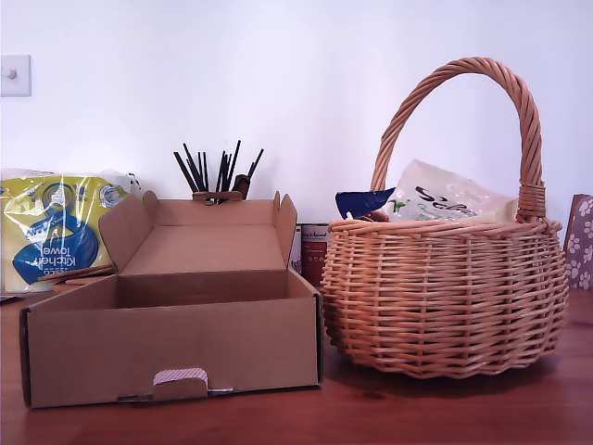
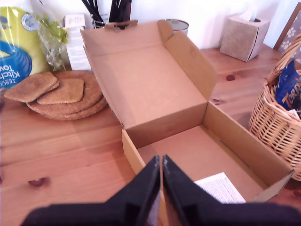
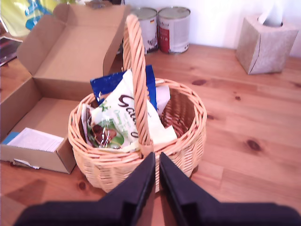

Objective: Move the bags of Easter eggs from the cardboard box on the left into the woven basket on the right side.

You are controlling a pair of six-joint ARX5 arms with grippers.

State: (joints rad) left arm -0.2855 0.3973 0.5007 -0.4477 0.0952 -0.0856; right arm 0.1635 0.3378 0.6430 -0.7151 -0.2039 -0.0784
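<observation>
Exterior view: bags (image 1: 435,199) sit in basket (image 1: 445,297); box (image 1: 176,343) holds only a paper (image 2: 218,187). Both end effectors (image 2: 161,162) (image 3: 156,157) pinched closed, empty. Transfer looks done; next, retreat.

My first gripper (image 2: 161,162) hangs over the near wall of the cardboard box (image 2: 244,141), jaws pressed together with only a thin slit between them. The box is wide open, its lid upright at the back, and just a white printed sheet (image 2: 220,187) lies on its floor. On the wooden surface (image 2: 61,150) beside it sits a stack of cork mats (image 2: 70,101). Across the box, the woven basket (image 2: 275,125) holds a dark blue bag (image 2: 288,87).
</observation>
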